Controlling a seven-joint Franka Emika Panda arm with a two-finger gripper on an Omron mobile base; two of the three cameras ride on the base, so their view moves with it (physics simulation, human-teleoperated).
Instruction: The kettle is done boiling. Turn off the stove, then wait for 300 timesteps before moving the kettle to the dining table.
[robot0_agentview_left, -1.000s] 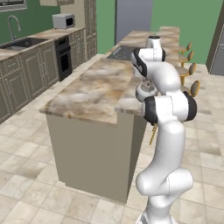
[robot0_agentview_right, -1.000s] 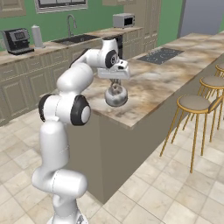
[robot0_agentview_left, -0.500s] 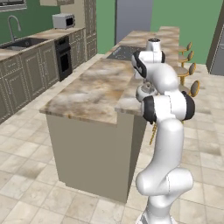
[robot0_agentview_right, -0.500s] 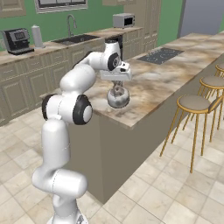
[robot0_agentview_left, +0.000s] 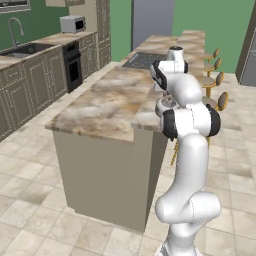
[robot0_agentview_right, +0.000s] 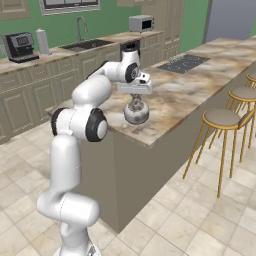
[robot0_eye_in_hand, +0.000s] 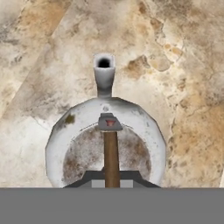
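Note:
The small silvery kettle (robot0_agentview_right: 136, 114) is under my gripper (robot0_agentview_right: 135, 98), which is shut on its thin dark handle (robot0_eye_in_hand: 110, 153). It is at the near end of the island, at the edge of the raised beige-brown dining table (robot0_agentview_right: 210, 92). I cannot tell whether its base touches the marble. In the hand view I look straight down on the kettle (robot0_eye_in_hand: 105, 131), its spout pointing up the picture over veined marble. In the left base view my arm hides most of the kettle (robot0_agentview_left: 164, 104). The dark stove (robot0_agentview_right: 182, 63) lies farther along the island (robot0_agentview_left: 142, 59).
Wooden stools (robot0_agentview_right: 222, 120) line the far side of the dining table (robot0_agentview_left: 150, 117). The wider lower island top (robot0_agentview_left: 100, 102) spreads to the left. A counter with a sink (robot0_agentview_right: 87, 45), a microwave (robot0_agentview_right: 141, 23) and a coffee machine (robot0_agentview_right: 19, 47) runs along the back wall.
My gripper has carried the kettle a little way toward the stool side of the island, still shut on the handle.

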